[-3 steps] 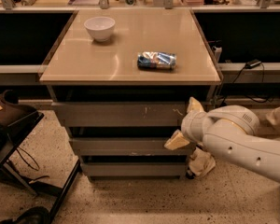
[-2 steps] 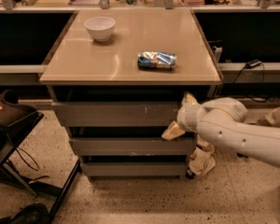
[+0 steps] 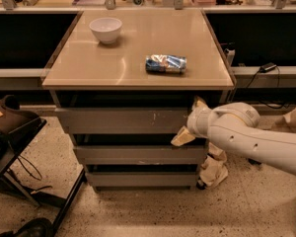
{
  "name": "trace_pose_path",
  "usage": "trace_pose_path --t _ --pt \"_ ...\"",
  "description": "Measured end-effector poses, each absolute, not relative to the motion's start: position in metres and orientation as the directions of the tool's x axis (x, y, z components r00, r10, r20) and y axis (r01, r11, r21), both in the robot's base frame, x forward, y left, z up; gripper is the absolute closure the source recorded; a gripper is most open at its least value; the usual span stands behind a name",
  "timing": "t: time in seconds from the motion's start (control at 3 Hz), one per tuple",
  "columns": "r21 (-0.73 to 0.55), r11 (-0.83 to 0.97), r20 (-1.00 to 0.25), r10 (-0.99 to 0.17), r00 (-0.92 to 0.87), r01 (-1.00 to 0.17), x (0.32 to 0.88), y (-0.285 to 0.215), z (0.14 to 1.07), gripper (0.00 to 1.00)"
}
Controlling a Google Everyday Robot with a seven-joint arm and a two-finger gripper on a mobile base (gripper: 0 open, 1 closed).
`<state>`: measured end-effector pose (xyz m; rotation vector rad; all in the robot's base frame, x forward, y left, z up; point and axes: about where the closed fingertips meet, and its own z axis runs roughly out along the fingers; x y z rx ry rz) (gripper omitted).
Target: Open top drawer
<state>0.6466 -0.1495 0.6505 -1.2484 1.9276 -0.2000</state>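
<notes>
- Arm (image 3: 259,141): white and thick, enters from the right edge and reaches leftward with a slight rise.
- Wrist (image 3: 227,120): a rounded white joint, bent toward the left.
- Gripper (image 3: 189,121): right of centre in the view at mid height, facing left.
- Fingers (image 3: 181,138): tan, spread wide, one up and one down-left. Tip contact apparently uncertain.

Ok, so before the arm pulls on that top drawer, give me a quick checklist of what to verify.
1. Gripper at the right end of the top drawer: ok.
2. Firm hold on the drawer front: not ok, the gripper is open.
3. Drawer pulled out: not ok, it looks closed.
4. White bowl and blue can set back from the front edge of the cabinet top: ok.
5. Black stand on the left outside the drawer's path: ok.
</notes>
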Motion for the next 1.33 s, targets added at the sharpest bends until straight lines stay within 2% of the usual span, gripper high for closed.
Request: trace_pose_path --t 0.33,0.67,1.0,1.33 --pt "-0.521 0.501 -0.570 -0.807 -0.156 -0.691 0.6909 -0.1307 0.6403 0.00" --pt "-0.521 0.501 -0.570 -0.807 -0.156 -0.691 0.6908 -0.1306 0.6402 0.00" --pt "-0.521 0.501 -0.570 -0.807 -0.156 -0.691 0.6908 -0.1306 0.6402 0.19" --pt "-0.521 0.501 -0.570 -0.807 -0.156 -0.691 0.6908 -0.1306 0.6401 0.42"
